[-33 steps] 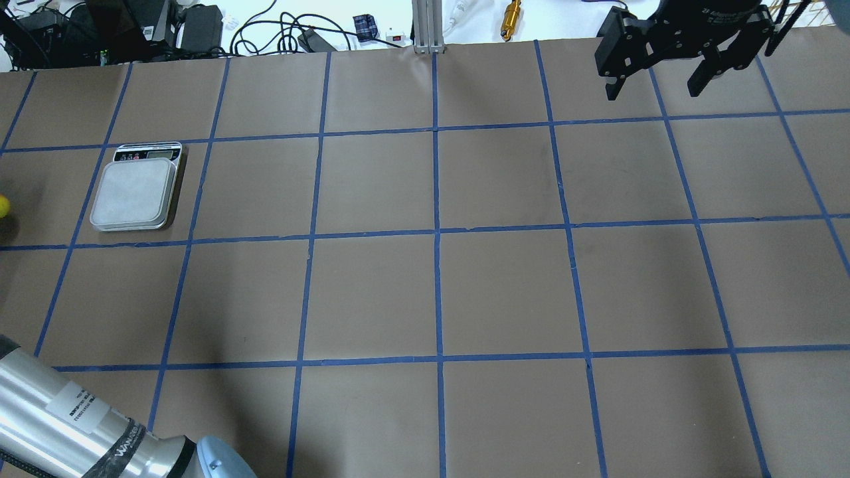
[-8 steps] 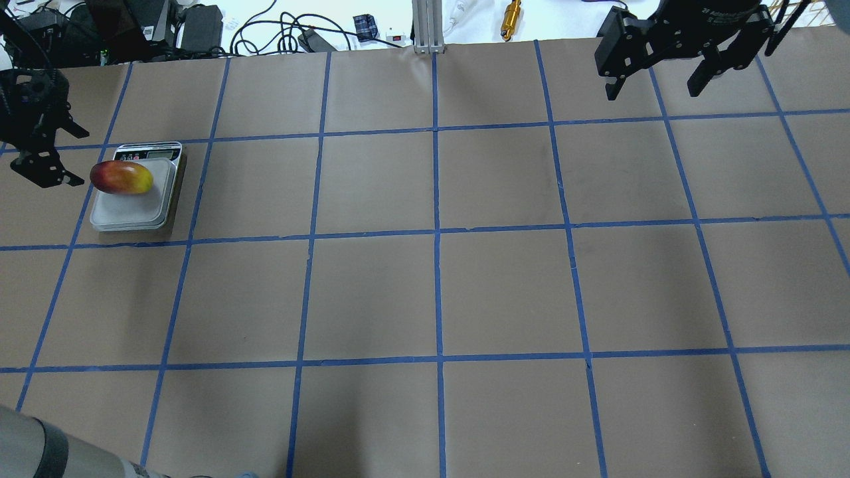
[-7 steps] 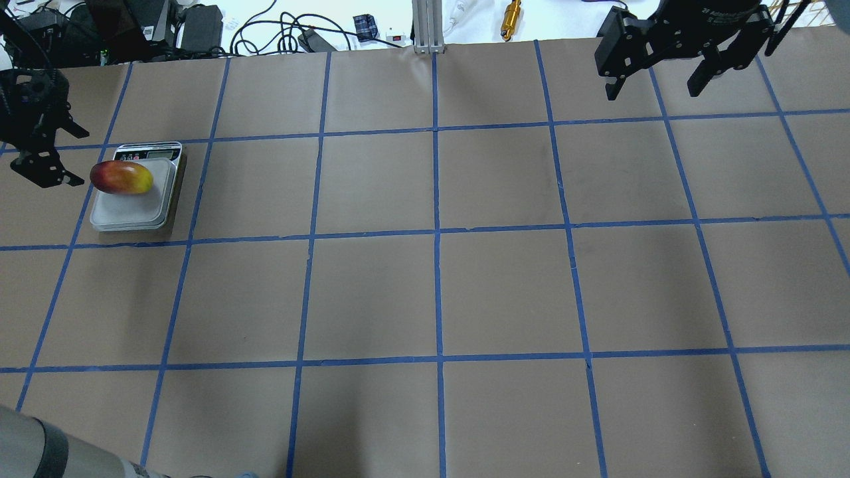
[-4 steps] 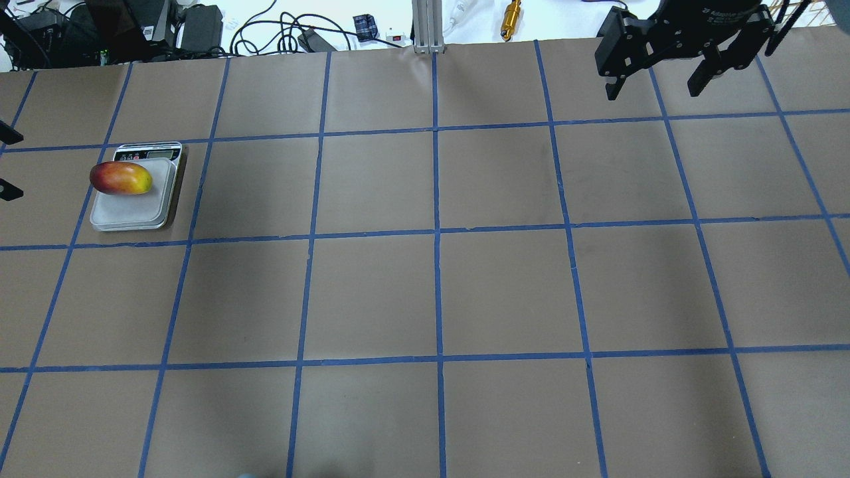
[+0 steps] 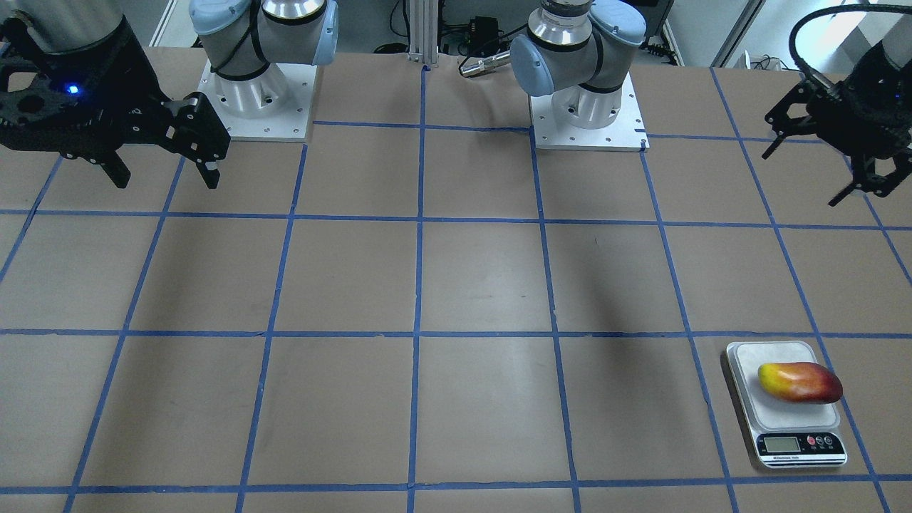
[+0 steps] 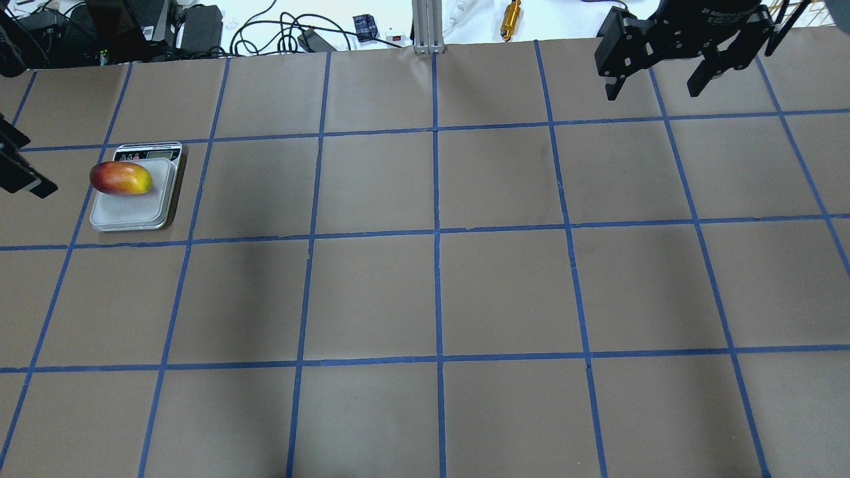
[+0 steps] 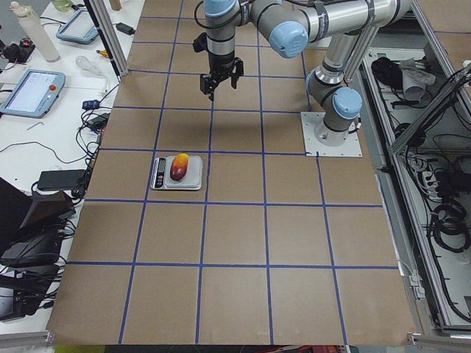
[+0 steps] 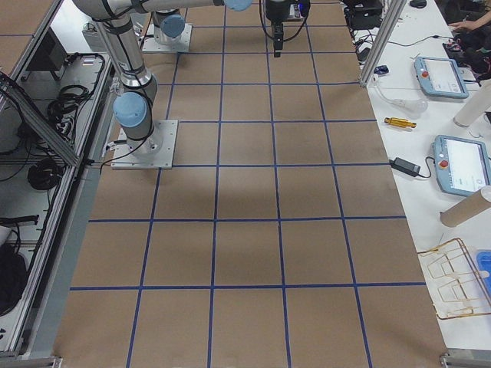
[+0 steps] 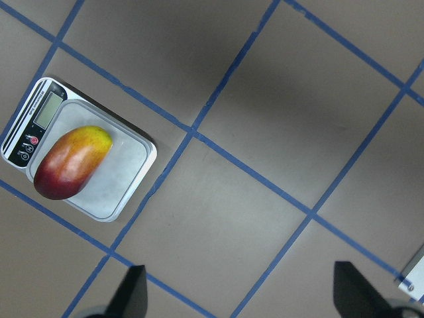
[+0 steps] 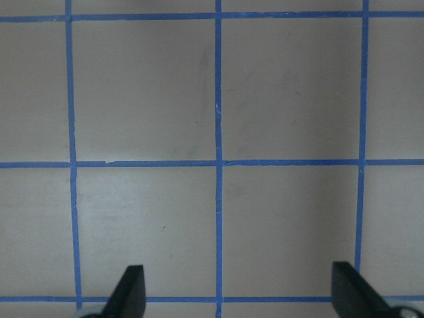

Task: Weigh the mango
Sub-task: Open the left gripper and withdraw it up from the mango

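The mango point(image 5: 800, 382), yellow at one end and red at the other, lies free across the far part of the white scale's platform point(image 5: 744, 360), beside the display. It also shows in the overhead view point(image 6: 121, 178) and the left wrist view point(image 9: 71, 162). My left gripper point(image 5: 805, 174) is open and empty, raised high and off to the side of the scale point(image 6: 129, 216). One of its fingers point(image 6: 26, 182) shows at the overhead view's left edge. My right gripper point(image 6: 652, 91) is open and empty, high over the table's far right part.
The two arm bases point(image 5: 260, 107) point(image 5: 588, 117) stand on the robot's side of the table. Cables and power bricks point(image 6: 199, 26), an aluminium post point(image 6: 425, 26) and a brass cylinder point(image 6: 511, 18) lie beyond the far edge. Blue tape squares cover the brown table.
The scale was empty 4.5 s ago; the mango now lies on it. Over the last second my left gripper has risen away from the scale. The right arm has not moved.
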You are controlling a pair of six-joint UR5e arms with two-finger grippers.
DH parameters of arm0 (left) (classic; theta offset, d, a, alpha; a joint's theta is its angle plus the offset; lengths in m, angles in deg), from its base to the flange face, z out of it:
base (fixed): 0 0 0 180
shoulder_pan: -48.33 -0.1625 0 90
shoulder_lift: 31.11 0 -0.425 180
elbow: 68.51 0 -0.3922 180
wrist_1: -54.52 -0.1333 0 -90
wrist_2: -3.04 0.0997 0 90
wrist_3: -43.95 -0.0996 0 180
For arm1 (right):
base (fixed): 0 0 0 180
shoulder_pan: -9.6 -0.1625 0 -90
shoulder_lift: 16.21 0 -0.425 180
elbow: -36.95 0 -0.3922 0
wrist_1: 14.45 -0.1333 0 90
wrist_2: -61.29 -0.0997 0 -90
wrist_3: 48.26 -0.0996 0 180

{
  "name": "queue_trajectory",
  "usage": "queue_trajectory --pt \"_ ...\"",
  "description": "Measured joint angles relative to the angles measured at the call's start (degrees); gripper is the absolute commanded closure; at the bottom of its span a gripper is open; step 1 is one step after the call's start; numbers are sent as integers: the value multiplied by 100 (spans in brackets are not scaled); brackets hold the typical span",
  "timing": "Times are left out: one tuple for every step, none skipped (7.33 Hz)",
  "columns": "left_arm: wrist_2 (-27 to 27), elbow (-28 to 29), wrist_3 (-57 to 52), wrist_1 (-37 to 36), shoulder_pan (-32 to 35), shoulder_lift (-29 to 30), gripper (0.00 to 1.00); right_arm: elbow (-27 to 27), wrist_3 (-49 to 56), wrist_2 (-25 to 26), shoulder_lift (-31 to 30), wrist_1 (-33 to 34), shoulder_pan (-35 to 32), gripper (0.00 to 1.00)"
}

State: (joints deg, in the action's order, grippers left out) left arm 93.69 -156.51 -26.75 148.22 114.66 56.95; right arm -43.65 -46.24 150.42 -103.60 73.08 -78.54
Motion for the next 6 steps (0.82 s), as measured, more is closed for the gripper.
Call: queue_trajectory --pt "0 -2 860 8 374 -9 0 0 0 -1 0 0 3 0" --pt "1 -3 1708 11 760 4 0 0 0 -1 0 0 5 0" --pt "3 6 2577 -2 1153 44 0 0 0 -1 -1 0 2 0" --pt "16 12 3340 -30 1536 84 0 0 0 -1 -1 0 0 0" --pt "19 7 4149 -52 1867 123 0 0 0 -1 -3 0 1 0" --pt "6 11 4985 -65 2130 172 0 0 0 -1 -4 0 2 0"
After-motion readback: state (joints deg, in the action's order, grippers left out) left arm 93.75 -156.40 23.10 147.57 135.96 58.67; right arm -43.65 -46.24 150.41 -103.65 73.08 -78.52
